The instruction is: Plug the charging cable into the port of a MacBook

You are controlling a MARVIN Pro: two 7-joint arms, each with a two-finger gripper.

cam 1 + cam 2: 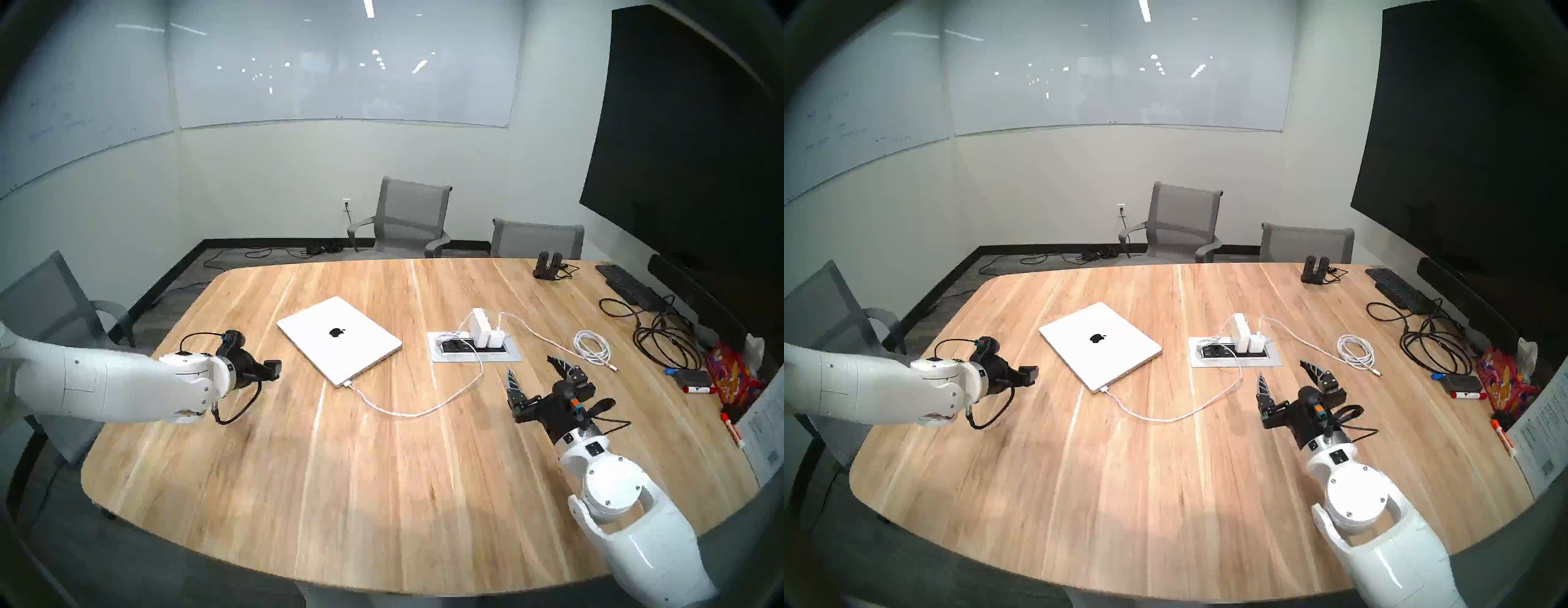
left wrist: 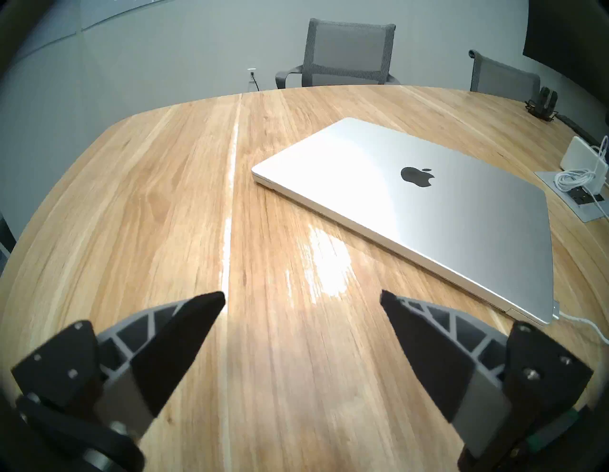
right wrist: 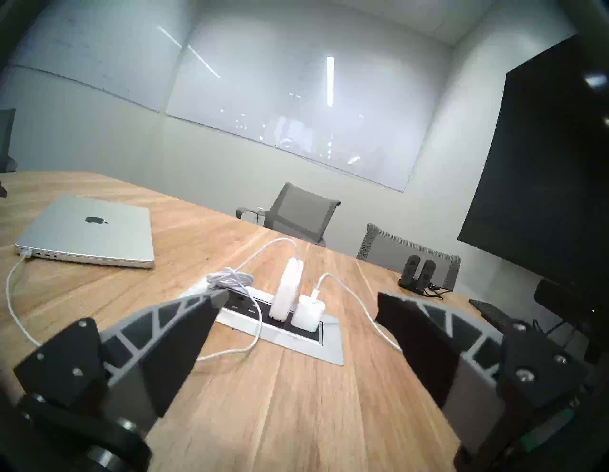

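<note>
While its ribbed black fingers stand wide and empty, the right gripper (image 1: 535, 372) hangs above the glossy wood-grain table (image 1: 382, 488); the left gripper (image 2: 302, 298) gapes likewise. Left of them, the thin white charging cable (image 1: 418, 411) curves to the flat silver MacBook (image 1: 339, 337), its plug seemingly seated at the near corner.

Coiled white cable (image 1: 592, 348), black keyboard (image 1: 628, 286), grey chairs (image 1: 407, 218) behind table (image 1: 339, 488).

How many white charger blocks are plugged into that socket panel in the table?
2. A large white power brick stands in the grey recessed socket panel, with a smaller white adapter right beside it, toward the robot's right. No others show.
</note>
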